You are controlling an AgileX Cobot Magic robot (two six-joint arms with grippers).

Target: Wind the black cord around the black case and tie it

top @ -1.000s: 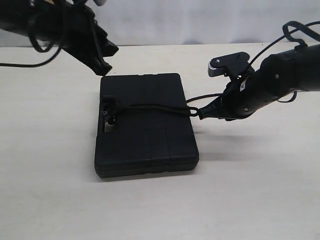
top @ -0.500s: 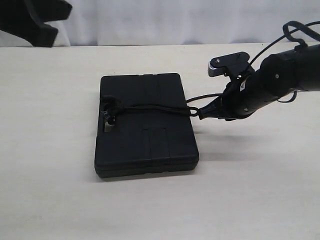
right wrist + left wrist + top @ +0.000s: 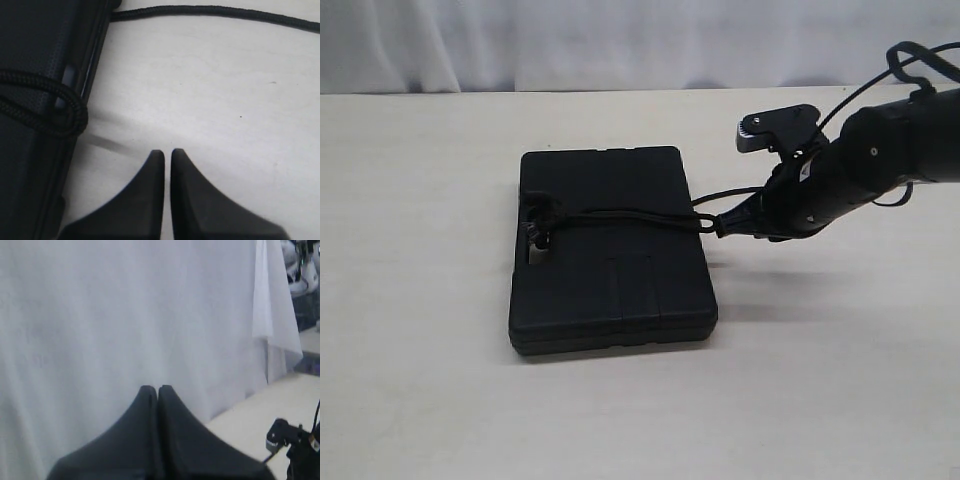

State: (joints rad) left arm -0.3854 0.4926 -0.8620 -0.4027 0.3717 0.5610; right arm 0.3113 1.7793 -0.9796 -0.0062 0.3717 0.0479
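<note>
The black case [image 3: 610,250] lies flat in the middle of the table. The black cord [image 3: 630,213] runs across its lid from a knot at the handle slot [image 3: 535,228] to a loop at the case's right edge. A second strand [image 3: 730,191] leaves the right edge over the table. In the right wrist view the loop [image 3: 60,105] rests on the case [image 3: 35,50], and the free strand [image 3: 215,12] crosses the table. My right gripper [image 3: 723,226] [image 3: 167,152] hovers just beside that loop, shut and holding nothing. My left gripper [image 3: 157,388] is shut and empty, raised toward a white curtain.
A white curtain [image 3: 620,40] backs the table's far edge. The right arm's wrist camera [image 3: 775,128] and its cables [image 3: 910,60] hang above the table to the right of the case. The left arm is out of the exterior view.
The left arm rose up and to the left from above the case's far left corner and left the exterior view. The right arm, case and cord stayed put.
</note>
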